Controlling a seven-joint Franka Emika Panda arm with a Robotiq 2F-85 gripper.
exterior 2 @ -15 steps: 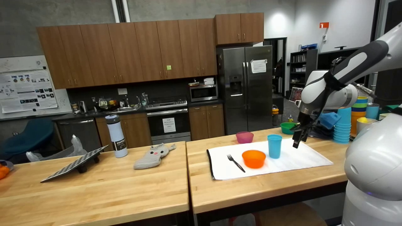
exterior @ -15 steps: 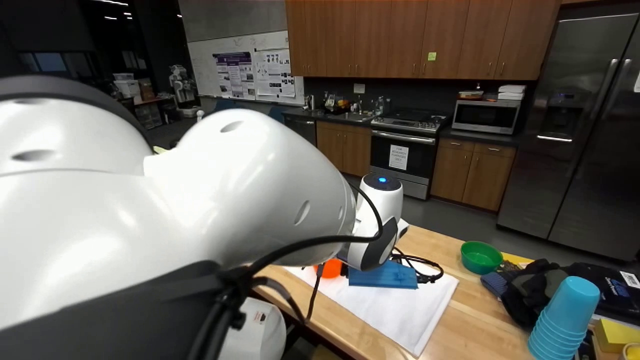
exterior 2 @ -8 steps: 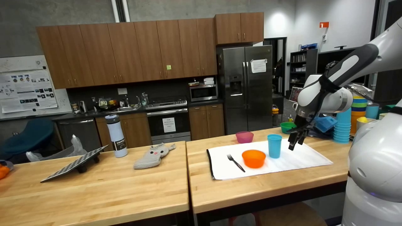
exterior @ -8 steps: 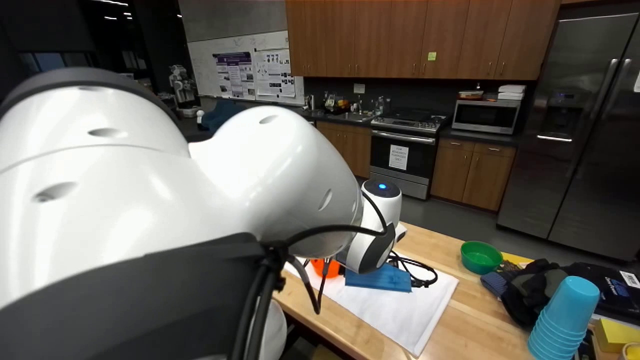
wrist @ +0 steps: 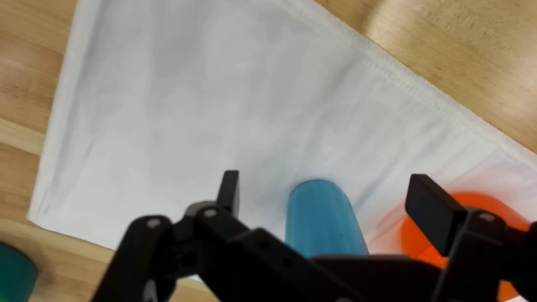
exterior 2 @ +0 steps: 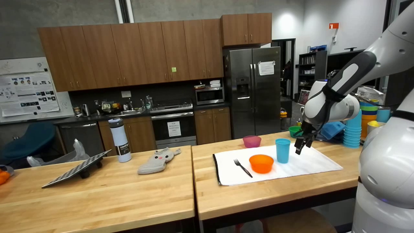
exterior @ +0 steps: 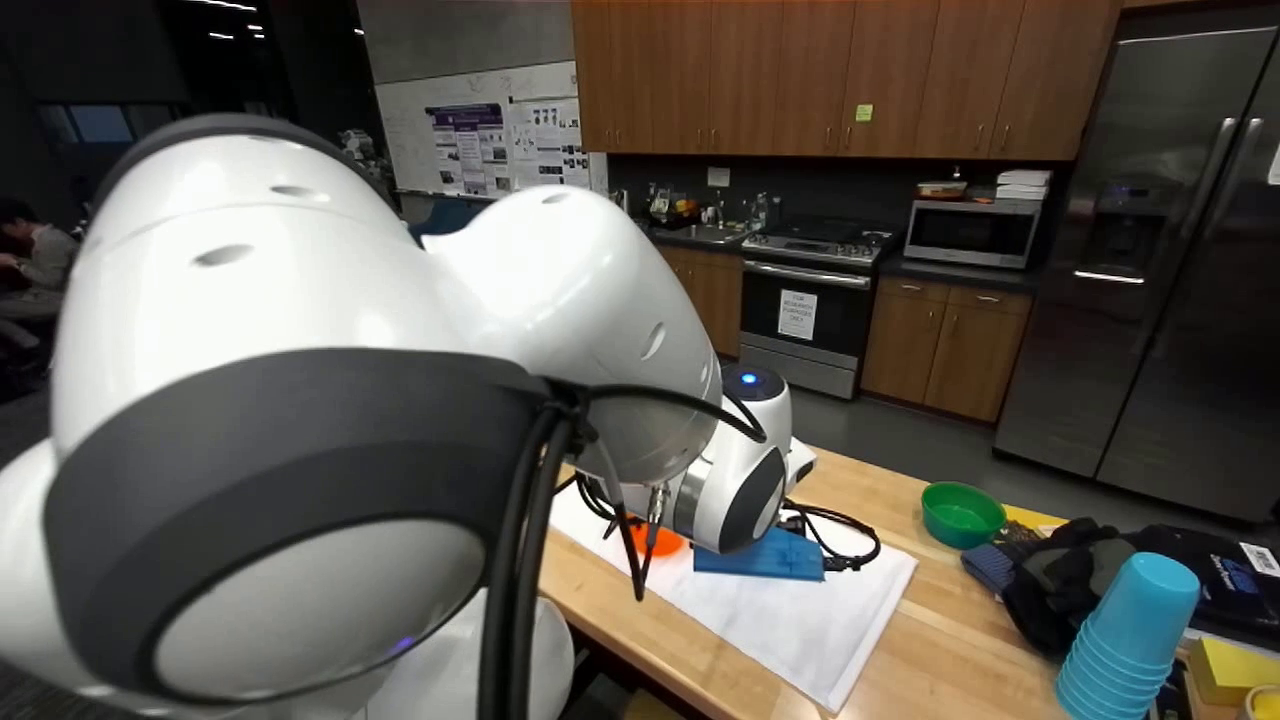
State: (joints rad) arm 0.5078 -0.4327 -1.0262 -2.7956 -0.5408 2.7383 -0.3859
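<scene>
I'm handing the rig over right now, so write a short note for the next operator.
Tool: open, holding nothing, above the white cloth.
Things: blue tumbler upright on the cloth, looks nearest the tool but apart from it; orange bowl beside it; black fork beside the bowl.
Done: tool stands open near the tumbler.
Left: nothing is gripped yet; tumbler, bowl and fork rest on the cloth.
</scene>
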